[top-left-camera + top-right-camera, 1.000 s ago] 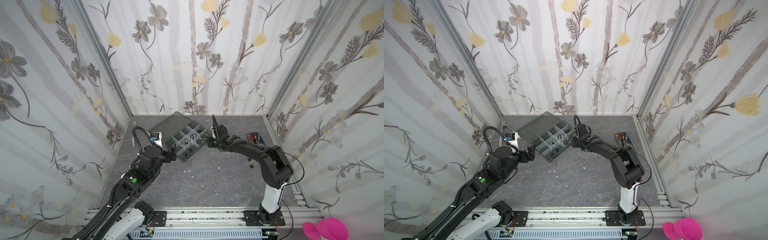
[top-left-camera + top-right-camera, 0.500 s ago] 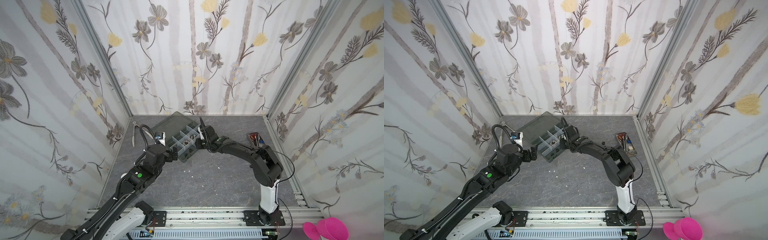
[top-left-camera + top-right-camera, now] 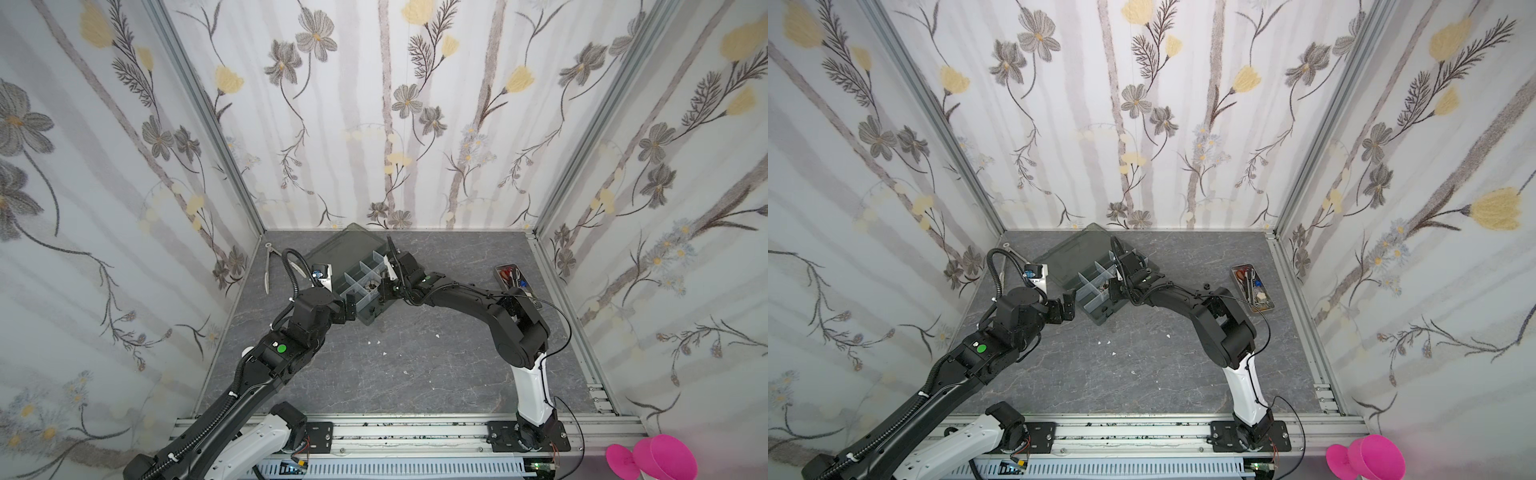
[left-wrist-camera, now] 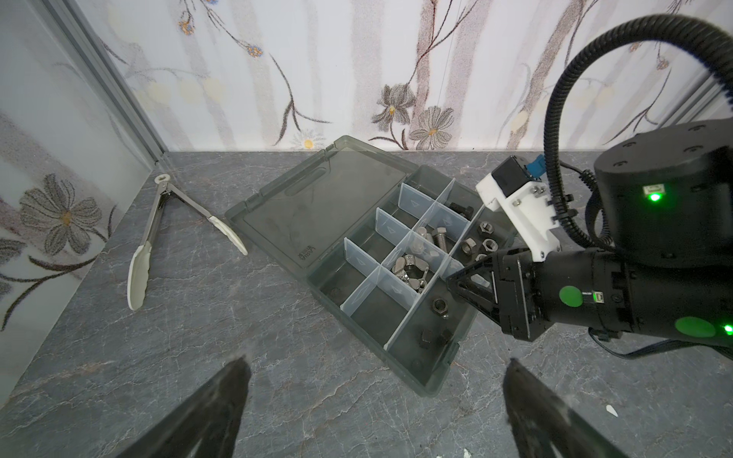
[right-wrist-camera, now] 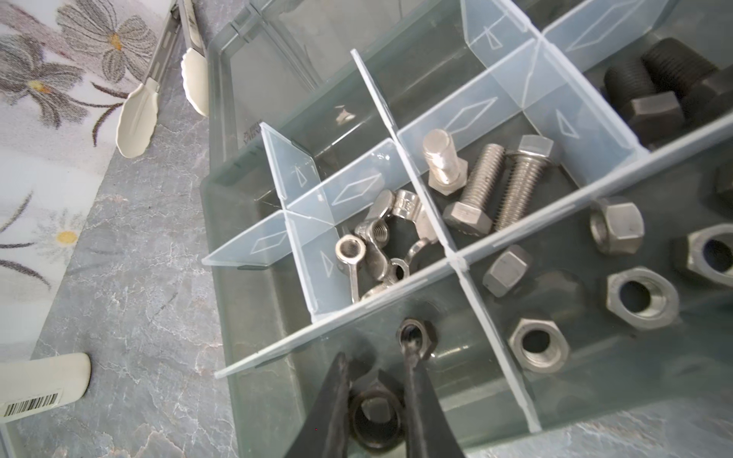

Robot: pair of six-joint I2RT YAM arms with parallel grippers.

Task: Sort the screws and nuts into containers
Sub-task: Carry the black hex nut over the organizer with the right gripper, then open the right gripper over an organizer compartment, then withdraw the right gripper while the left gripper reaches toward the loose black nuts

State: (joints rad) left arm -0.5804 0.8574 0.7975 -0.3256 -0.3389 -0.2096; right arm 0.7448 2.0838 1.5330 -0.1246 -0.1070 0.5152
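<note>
The dark smoky organizer box lies open at the back middle, its containers split by pale dividers. Silver screws fill one compartment and black screws another. Silver nuts lie in a third, wing nuts in a fourth. My right gripper hovers over a near edge compartment, its fingers against both sides of a black nut. A dark nut lies just beyond the fingertips. My left gripper stands open and empty by the box's near corner.
Long metal tongs lie by the left wall. A narrow tray of red-handled tools sits at the right wall. White specks dot the grey floor. Walls close in on three sides.
My right gripper has swung left from beside the box to over its near compartments. My left arm has stayed at the box's near corner.
</note>
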